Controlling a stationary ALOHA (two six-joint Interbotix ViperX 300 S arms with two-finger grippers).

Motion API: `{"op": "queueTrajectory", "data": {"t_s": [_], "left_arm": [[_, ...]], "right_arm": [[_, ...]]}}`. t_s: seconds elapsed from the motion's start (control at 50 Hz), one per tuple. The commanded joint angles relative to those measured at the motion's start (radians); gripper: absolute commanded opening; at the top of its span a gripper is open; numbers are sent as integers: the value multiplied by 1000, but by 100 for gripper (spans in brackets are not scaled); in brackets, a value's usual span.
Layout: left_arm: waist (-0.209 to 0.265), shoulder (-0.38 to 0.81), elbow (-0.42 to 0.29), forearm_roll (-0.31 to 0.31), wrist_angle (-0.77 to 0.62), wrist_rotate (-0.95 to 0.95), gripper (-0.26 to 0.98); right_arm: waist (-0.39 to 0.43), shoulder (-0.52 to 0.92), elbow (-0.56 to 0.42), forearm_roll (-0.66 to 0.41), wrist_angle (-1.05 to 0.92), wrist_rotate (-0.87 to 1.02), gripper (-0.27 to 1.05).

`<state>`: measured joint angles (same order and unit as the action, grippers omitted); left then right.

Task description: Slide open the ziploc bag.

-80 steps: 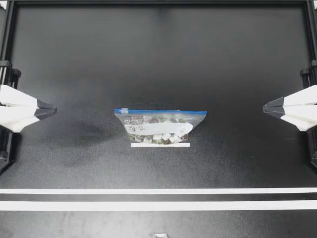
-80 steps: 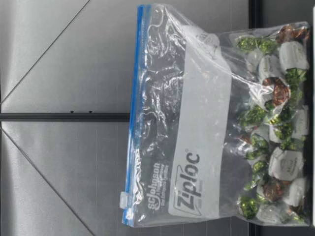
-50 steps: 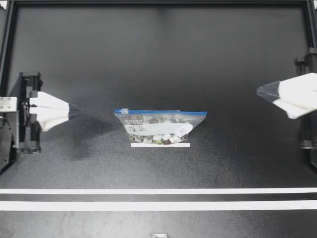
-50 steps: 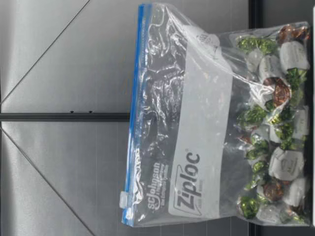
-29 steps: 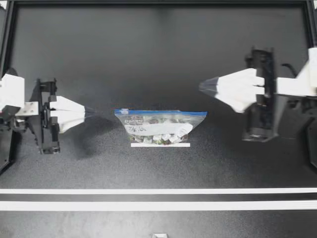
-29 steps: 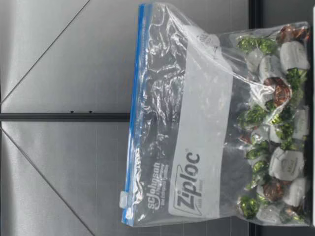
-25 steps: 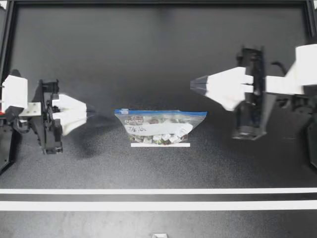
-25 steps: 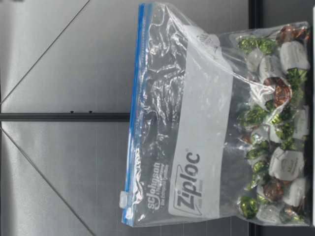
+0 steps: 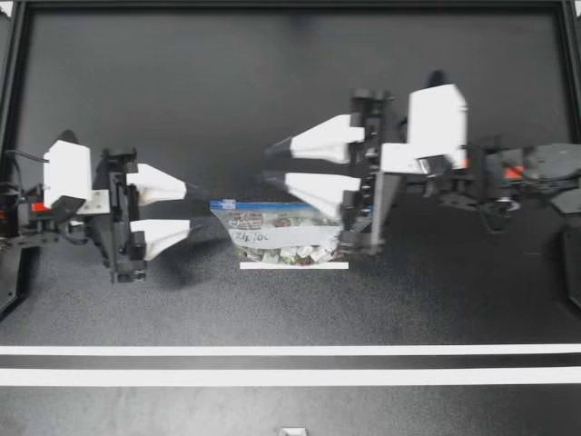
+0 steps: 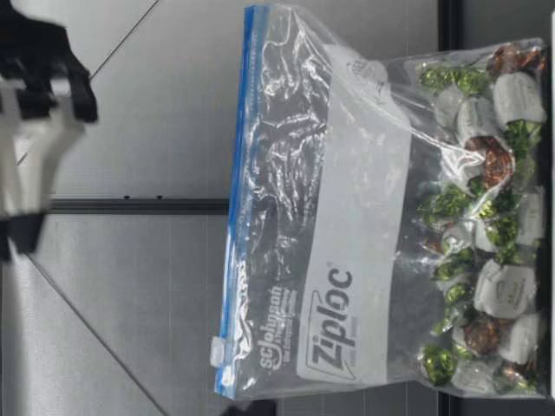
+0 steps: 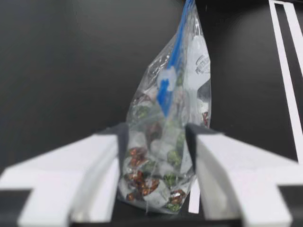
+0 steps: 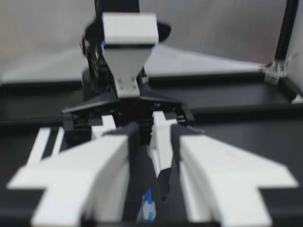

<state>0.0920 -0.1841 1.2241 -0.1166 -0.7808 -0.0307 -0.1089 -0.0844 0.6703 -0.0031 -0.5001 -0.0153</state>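
Plainly the step in hand is the approach, since neither hand has taken hold of anything yet. The bag [image 9: 290,232] stands upright at the middle of the worktop [image 9: 272,91], sweets [image 10: 486,260] heaped in its bottom and its blue seal [image 9: 300,206] running along the top. The seal looks fully shut. Its slider [image 9: 227,203] sits at the end of the bag nearest my left hand [image 9: 198,211].

That left hand is released, its fingers spread either side of the bag's slider end. In the left wrist view the bag [image 11: 165,142] shows between the two fingers with the slider [image 11: 165,87] just ahead. Whether either finger touches the plastic I cannot tell, and from above one of them stands apart from the bag.

My right hand [image 9: 266,162] is released too. From above it lies over the bag's seal and past it on the far side, fingertips toward the slider end. The right wrist view shows the slider [image 12: 147,210] low between its spread fingers, which suggests the hand is above the bag, not at it.

As I judge it, the next move calls for one hand to pinch the bag near the slider end and steady it. The other must then nip the small slider squarely and draw it along the seal toward the bag's other end. The plastic is limp, so a loose hold would likely let the whole bag drag instead of opening.
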Motion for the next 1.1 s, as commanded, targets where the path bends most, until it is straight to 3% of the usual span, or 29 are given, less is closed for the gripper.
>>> {"op": "queueTrajectory", "data": {"t_s": [0.0,0.4,0.54,0.78,0.9,1.08], "left_arm": [[-5,21,-32,0,-25,-2,45],[-12,44,-48,6,-57,-15,43],[-12,51,-48,6,-57,-15,28],[-12,51,-52,8,-55,-15,-7],[-12,51,-52,8,-46,-12,-15],[-12,51,-55,18,-34,-2,-16]], "right_arm": [[-6,25,-71,-5,64,2,45],[-6,138,-190,-37,258,3,46],[-6,149,-201,-38,285,3,46],[-6,158,-199,-38,301,5,46],[6,175,-201,-38,311,5,46],[18,189,-202,-38,328,5,46]]}}
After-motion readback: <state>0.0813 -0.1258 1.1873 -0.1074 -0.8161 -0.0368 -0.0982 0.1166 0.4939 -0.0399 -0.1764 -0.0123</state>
